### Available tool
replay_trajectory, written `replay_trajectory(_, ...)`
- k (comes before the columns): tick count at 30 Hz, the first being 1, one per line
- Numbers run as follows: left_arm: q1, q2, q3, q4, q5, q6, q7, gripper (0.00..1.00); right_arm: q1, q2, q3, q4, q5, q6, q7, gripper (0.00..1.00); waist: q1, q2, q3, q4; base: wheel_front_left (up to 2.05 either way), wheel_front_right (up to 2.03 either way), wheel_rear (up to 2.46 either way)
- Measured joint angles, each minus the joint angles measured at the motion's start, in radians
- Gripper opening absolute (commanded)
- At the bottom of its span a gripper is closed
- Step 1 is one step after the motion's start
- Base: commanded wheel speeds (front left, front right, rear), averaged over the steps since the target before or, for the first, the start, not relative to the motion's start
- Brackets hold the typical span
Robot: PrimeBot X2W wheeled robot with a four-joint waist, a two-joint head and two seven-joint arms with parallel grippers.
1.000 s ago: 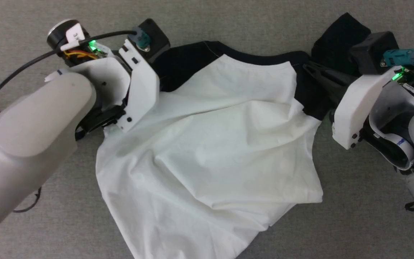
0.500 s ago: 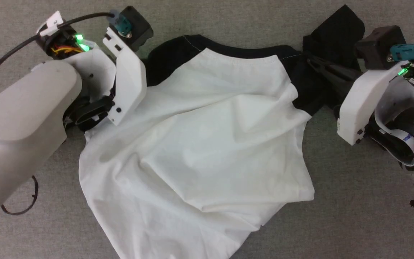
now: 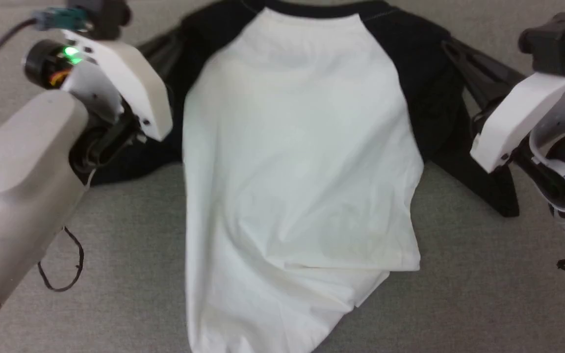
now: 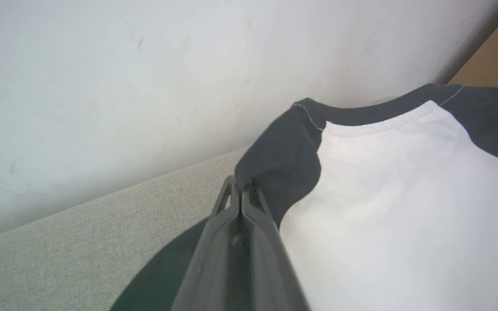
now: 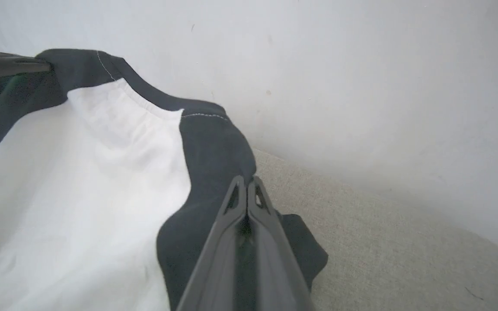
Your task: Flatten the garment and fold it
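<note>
From the grey woven surface point(image 3: 464, 299) before me the shirt point(image 3: 302, 162) is being lifted by its shoulders, its lower part still lying there, with its neckband point(image 3: 312, 6) at the far side toward the wall and its hem nearest me. The white body point(image 3: 292, 211) is mostly smooth, with a slack fold and a turned corner near the hem on my right. The black sleeves point(image 3: 439, 122) spread outward from the shoulders. The left gripper point(image 4: 241, 192) has its fingers pressed together on a pinch of black cloth at the left shoulder. The right gripper point(image 5: 245, 183) is clamped the same way on black cloth at the right shoulder.

I judge the step in hand to be flattening: the shirt is held by both shoulders and drawn taut between them. Folding has not begun. The next move, in my view, calls for raising the shoulders further until the shirt hangs clear of the surface.

Beyond the surface rises a pale plain wall point(image 4: 145, 65), lightly scuffed. A loop of thin black cord point(image 3: 62, 264) hangs by the left forearm point(image 3: 12, 166).
</note>
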Motion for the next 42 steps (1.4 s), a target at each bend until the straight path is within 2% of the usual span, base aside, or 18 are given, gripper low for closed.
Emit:
replay_trajectory(3,0.003,0.001,0.048,0.0,-0.005,0.049,-0.084,0.0,-0.015,0.008,-0.022,0.008,-0.028,0.0,-0.013,0.0,0.0,0.0,-0.05,0.004,0.0,0.0,0.0)
replay_trajectory(7,0.002,0.0,0.101,-0.008,-0.012,0.11,-0.14,0.0,-0.077,0.022,-0.024,0.018,-0.05,0.0,0.002,0.0,-0.0001,0.0,-0.12,0.008,0.0,0.0,0.0)
replay_trajectory(12,-0.037,-0.003,0.137,-0.014,-0.011,0.179,-0.16,0.0,-0.201,0.043,-0.009,0.066,-0.072,0.0,0.033,0.0,-0.0002,0.0,-0.208,0.012,0.0,0.0,0.0)
replay_trajectory(18,-0.165,-0.018,0.149,0.004,0.033,0.232,-0.137,0.0,-0.382,0.067,0.019,0.172,-0.118,0.0,0.038,0.0,-0.0003,0.0,-0.295,0.011,0.0,0.0,0.0)
replay_trajectory(25,-0.282,-0.041,0.176,0.054,0.041,0.244,-0.119,0.0,-0.532,0.092,0.058,0.303,-0.144,0.0,-0.004,0.0,-0.0003,0.0,-0.344,-0.006,0.0,0.0,0.0)
replay_trajectory(33,-0.312,-0.048,0.16,0.088,0.04,0.239,-0.063,0.0,-0.614,0.105,0.133,0.376,-0.116,0.0,-0.007,0.0,-0.0002,0.0,-0.365,-0.029,0.0,0.0,0.0)
replay_trajectory(39,-0.341,-0.041,0.163,0.095,0.039,0.24,-0.029,0.0,-0.687,0.105,0.158,0.407,-0.093,0.0,0.01,0.0,-0.0001,0.0,-0.332,-0.04,0.0,0.0,0.0)
replay_trajectory(42,-0.37,-0.04,0.174,0.092,0.038,0.258,-0.019,0.0,-0.732,0.106,0.155,0.431,-0.092,0.0,0.025,0.0,0.0,0.0,-0.296,-0.045,0.0,0.0,0.0)
